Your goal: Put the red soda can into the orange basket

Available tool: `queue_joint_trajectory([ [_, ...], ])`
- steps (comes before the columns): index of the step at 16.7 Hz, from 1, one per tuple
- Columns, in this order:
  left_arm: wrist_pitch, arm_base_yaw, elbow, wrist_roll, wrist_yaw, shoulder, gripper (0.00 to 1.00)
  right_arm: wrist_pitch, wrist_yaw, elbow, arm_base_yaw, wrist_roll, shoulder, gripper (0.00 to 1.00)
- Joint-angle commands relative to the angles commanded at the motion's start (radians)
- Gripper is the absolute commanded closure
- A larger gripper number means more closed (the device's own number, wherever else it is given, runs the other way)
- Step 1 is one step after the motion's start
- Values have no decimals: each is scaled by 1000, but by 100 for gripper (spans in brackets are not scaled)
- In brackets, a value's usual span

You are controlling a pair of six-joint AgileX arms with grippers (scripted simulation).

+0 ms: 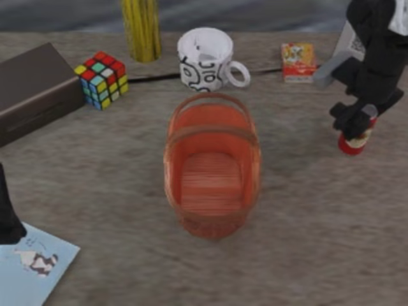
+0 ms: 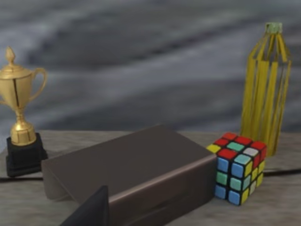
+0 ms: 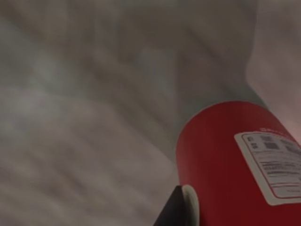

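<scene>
The red soda can (image 1: 352,144) stands upright on the table at the right, well right of the orange basket (image 1: 212,167). My right gripper (image 1: 358,125) comes down over the can's top and hides most of it. In the right wrist view the can (image 3: 230,160) fills the lower corner, its white label showing, and one finger pad (image 3: 189,207) presses against its side. The basket sits in the middle of the table with its arched handle up and nothing inside. My left arm (image 1: 7,217) is parked at the left edge; one of its fingers (image 2: 94,209) shows, spread wide to one side.
Along the back stand a brown box (image 1: 32,89), a colour cube (image 1: 102,80), a yellow bottle (image 1: 141,29), a white patterned mug (image 1: 205,58) and a small red-orange box (image 1: 298,61). A blue card (image 1: 32,268) lies at the front left. A gold trophy (image 2: 19,117) stands to the left of the brown box.
</scene>
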Motion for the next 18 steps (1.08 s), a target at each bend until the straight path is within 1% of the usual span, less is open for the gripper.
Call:
queue_joint_trajectory([
  [3, 0, 0, 0, 0, 0, 0, 0, 0, 0, 0, 0, 0, 0, 98],
  [4, 0, 0, 0, 0, 0, 0, 0, 0, 0, 0, 0, 0, 0, 100],
  [13, 0, 0, 0, 0, 0, 0, 0, 0, 0, 1, -3, 1, -1, 100],
  [15, 0, 0, 0, 0, 0, 0, 0, 31, -20, -10, 3, 9, -5, 100],
  [16, 0, 0, 0, 0, 0, 0, 0, 62, -41, -20, 8, 18, -9, 100],
  [18, 0, 0, 0, 0, 0, 0, 0, 157, -100, -49, 19, 46, -19, 100],
])
